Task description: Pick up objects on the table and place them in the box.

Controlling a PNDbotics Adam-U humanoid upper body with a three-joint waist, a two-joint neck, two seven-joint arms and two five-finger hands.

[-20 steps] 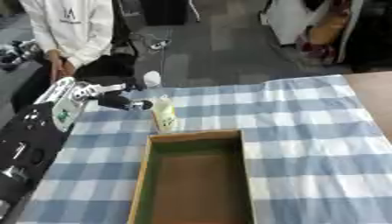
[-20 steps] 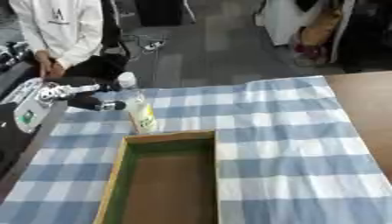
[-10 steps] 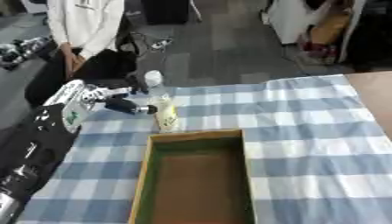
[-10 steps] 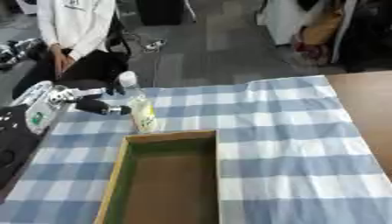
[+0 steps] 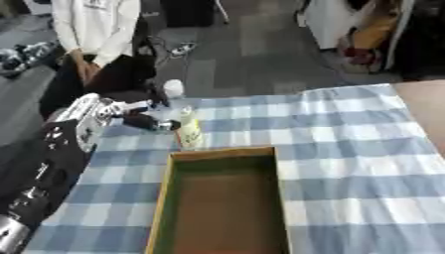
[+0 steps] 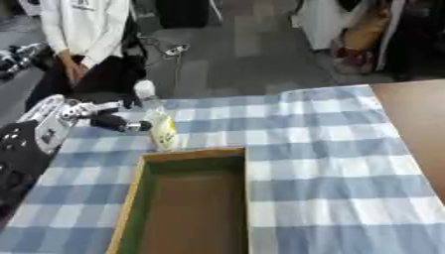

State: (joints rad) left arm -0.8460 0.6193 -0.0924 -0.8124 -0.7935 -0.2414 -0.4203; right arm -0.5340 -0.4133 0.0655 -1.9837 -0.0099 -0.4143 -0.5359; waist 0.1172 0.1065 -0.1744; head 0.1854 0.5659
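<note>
Left robot hand [image 5: 130, 113] beside pale bottle [image 5: 189, 131], behind box [image 5: 222, 198].
Fingers reach to the bottle; grip indiscernible. Checked surface [image 5: 365, 163].

This looks like a lab or workshop set up for robot trials rather than a home. The worktop [image 5: 365, 163] wears a blue-and-white checked cloth [image 6: 330, 149] and stands on a bare grey floor [image 5: 252, 54] strewn with cables [image 5: 178, 48]. Cluttered storage [image 6: 365, 34] fills the far right corner, and a person in a white top [image 5: 96, 25] sits at the far edge.
</note>
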